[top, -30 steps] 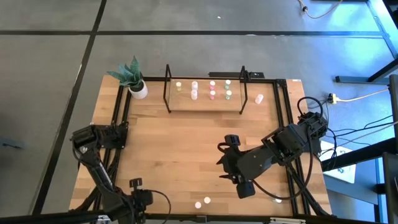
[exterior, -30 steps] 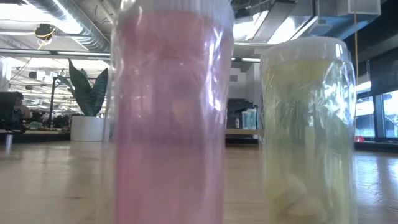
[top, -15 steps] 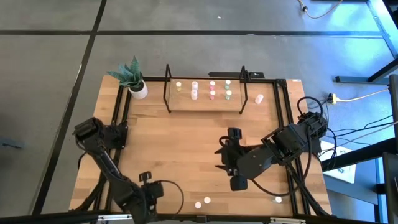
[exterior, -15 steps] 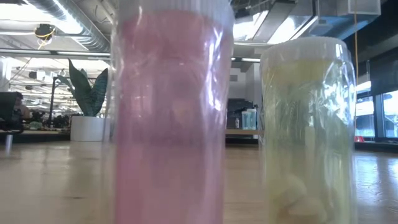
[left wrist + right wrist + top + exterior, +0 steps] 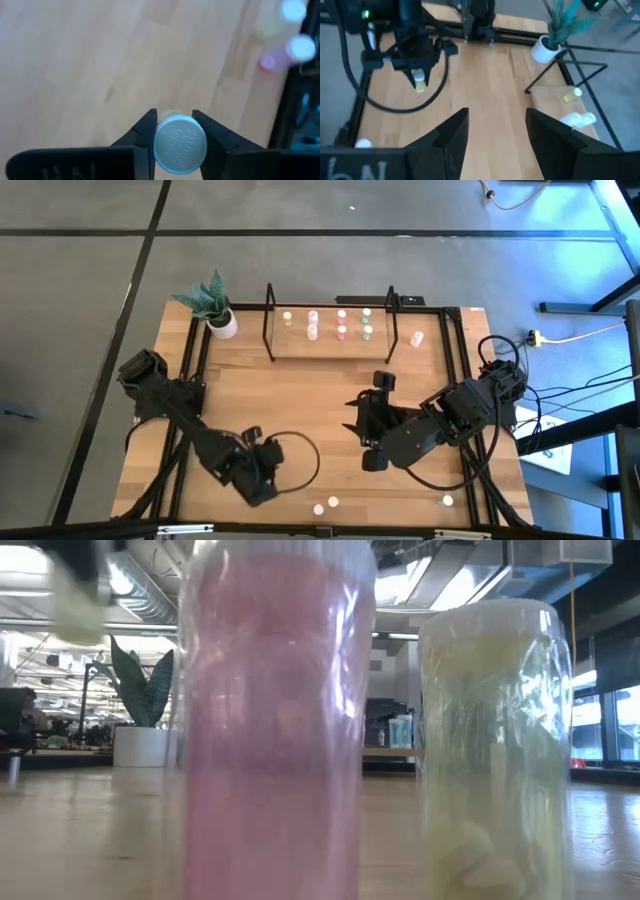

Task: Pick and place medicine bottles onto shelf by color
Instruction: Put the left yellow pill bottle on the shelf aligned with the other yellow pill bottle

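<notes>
Yellowish bottle [image 5: 180, 144] pinched in left pincer [image 5: 172, 131]; right pincer [image 5: 492, 131] spread, empty.

We see the pink bottle [image 5: 275, 720] and yellowish bottle [image 5: 495, 750] fill the low view, cut off at its edges. The shelf [image 5: 330, 345] bottles are too small to tell apart clearly from above.

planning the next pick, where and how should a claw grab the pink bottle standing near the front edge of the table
Grip the pink bottle across its round body just under the cap, coming straight down from above. It stands upright, so its sides are free. The yellowish bottle stands close beside it, so set the fingers clear of that neighbour. The left claw is already shut on a white-capped bottle, while the right claw is open and empty.
</notes>
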`<action>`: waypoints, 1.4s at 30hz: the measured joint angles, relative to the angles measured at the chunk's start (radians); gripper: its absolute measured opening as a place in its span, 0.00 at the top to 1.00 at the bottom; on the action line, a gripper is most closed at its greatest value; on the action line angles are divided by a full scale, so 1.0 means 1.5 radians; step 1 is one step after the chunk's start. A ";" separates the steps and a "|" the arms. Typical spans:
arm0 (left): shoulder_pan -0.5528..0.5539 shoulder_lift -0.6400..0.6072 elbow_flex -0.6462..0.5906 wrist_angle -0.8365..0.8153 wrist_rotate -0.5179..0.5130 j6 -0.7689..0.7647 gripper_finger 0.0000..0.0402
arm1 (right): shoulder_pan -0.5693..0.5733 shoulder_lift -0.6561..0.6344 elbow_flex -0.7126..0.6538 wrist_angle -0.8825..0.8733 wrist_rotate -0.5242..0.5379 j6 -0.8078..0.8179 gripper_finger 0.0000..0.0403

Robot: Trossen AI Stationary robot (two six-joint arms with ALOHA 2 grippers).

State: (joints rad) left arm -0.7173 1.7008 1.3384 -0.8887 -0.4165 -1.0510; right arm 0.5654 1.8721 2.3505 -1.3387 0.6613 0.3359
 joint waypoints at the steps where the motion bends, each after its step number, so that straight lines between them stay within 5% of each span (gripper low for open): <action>1: 0.011 -0.005 0.000 0.000 -0.001 0.009 0.79 | -0.002 0.000 0.000 -0.012 0.000 0.001 0.51; 9: 0.095 -0.049 0.000 -0.003 -0.036 0.082 0.78 | -0.046 -0.026 0.000 -0.157 -0.003 0.061 0.51; 16: 0.180 -0.074 0.003 -0.014 -0.038 0.158 0.78 | -0.082 -0.073 0.000 -0.155 -0.016 0.010 0.51; 26: 0.291 -0.075 0.132 -0.098 -0.023 0.272 0.78 | -0.137 -0.091 -0.017 -0.155 -0.058 -0.035 0.51; 37: 0.380 -0.075 0.217 -0.204 -0.019 0.283 0.78 | -0.150 -0.098 -0.208 -0.142 -0.078 0.036 0.51; 42: 0.400 -0.075 0.217 -0.207 -0.007 0.284 0.78 | -0.160 -0.177 -0.337 -0.078 -0.088 0.083 0.51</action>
State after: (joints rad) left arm -0.1180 1.5883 1.6638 -1.1988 -0.4263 -0.6247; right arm 0.3260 1.6061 1.8448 -1.4561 0.5294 0.4600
